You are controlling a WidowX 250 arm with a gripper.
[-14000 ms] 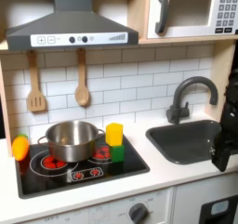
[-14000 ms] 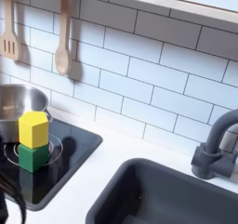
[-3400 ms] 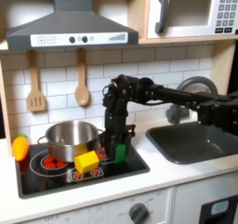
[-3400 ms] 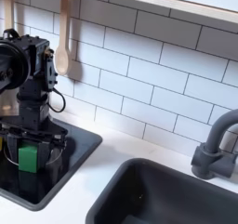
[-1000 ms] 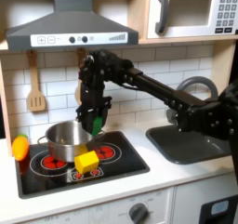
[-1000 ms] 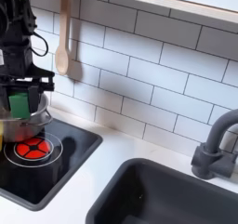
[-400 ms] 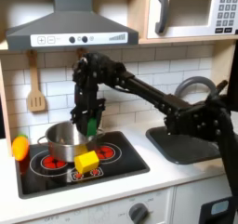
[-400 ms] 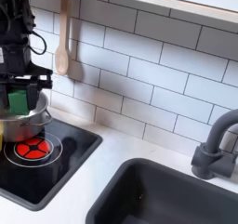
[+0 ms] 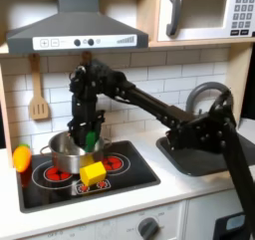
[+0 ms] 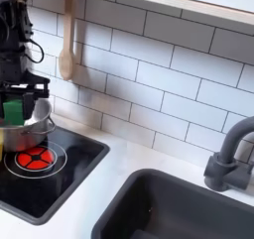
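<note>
My gripper is shut on a green block, held just over the rim of the silver pot on the black stovetop. In the second exterior view the gripper holds the green block above the pot at the second exterior view's left edge. A yellow block lies tilted on the stovetop in front of the pot, apart from the gripper. The arm reaches in from the first exterior view's right, across the sink.
A yellow-orange toy sits at the stove's left edge. A wooden spatula and spoon hang on the tiled wall. The sink and faucet are to the right; a red burner is bare.
The gripper has carried the green block leftward in both exterior views and a little lower, now over the pot. The yellow block has gone from on top of the green block to the stovetop.
</note>
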